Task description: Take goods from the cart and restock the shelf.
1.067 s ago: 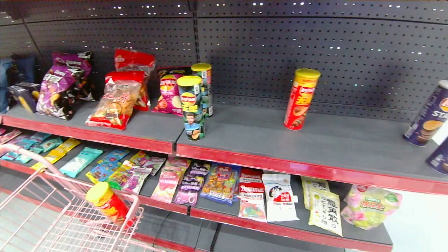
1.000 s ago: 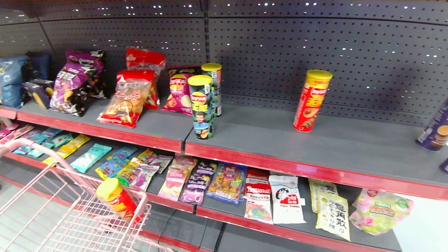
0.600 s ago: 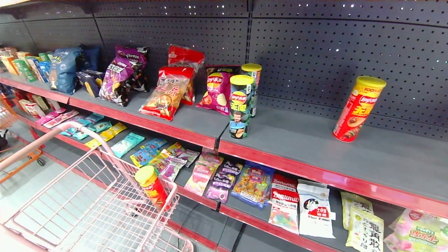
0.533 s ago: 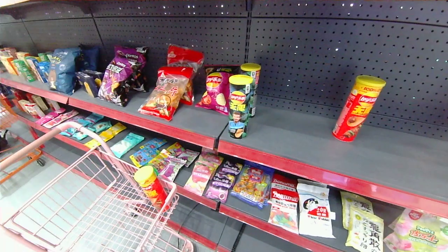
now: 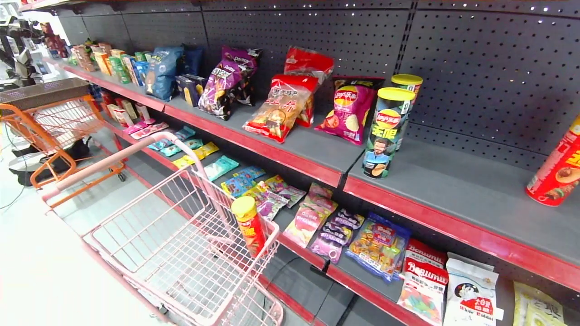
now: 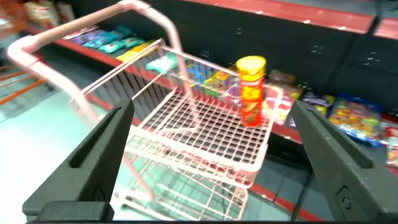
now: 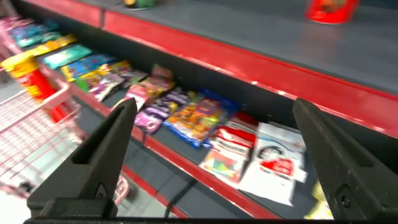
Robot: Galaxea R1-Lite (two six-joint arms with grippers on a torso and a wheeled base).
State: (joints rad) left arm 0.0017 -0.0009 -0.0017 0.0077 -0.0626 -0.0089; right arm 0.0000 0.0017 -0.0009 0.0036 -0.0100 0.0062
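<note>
A red chip can (image 5: 248,226) with a yellow lid stands upright in the far corner of the pink wire cart (image 5: 136,235), close to the shelf. The left wrist view shows that can (image 6: 251,90) ahead of my left gripper (image 6: 211,109), which hangs open over the cart (image 6: 186,134) with nothing held. My right gripper (image 7: 214,106) is open too, facing the red edge of the upper shelf (image 7: 261,68); the can (image 7: 34,78) lies off to one side. On the grey upper shelf (image 5: 453,194) stands a matching red can (image 5: 555,170).
Two teal cans (image 5: 385,127) and several chip bags (image 5: 281,108) fill the upper shelf's left part. Flat snack packets (image 5: 317,217) cover the lower shelf. An orange cart (image 5: 54,122) stands on the floor at the far left.
The head camera has swung left, so the shelf and its goods slid right in the picture and more of the pink cart shows. The goods themselves have not moved.
</note>
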